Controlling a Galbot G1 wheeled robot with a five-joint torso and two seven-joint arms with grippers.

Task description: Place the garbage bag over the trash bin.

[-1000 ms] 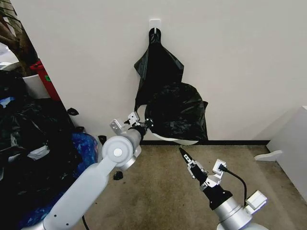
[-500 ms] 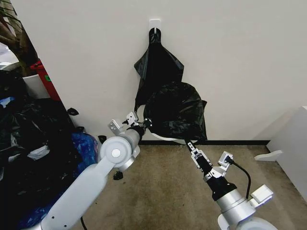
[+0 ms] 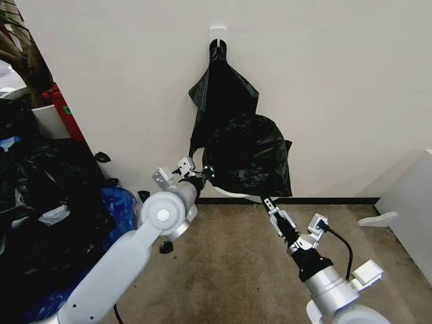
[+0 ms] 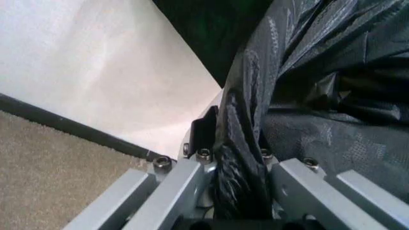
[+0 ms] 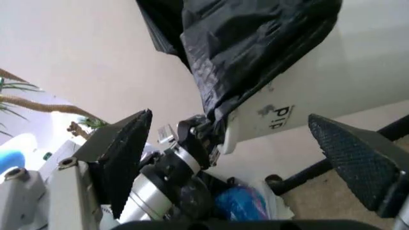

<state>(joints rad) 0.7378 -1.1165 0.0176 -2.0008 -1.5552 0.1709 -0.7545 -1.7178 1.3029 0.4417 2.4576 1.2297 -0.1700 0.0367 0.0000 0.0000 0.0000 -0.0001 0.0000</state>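
Observation:
The black garbage bag is draped over the white trash bin against the wall; only the bin's lower white edge shows under it. My left gripper is at the bag's left edge, shut on a fold of the bag. My right gripper stands open just below the bag's lower right edge, touching nothing. In the right wrist view its two fingers spread wide around the gripper, facing the bin's white wall, the bag and the left gripper.
More flat black bags hang from a white hook above the bin. A heap of stuffed black sacks, a blue bag and a red container fill the left. White furniture stands at the right.
My right gripper has moved forward and up to the bag's lower right edge. The left gripper has kept its hold and barely moved.

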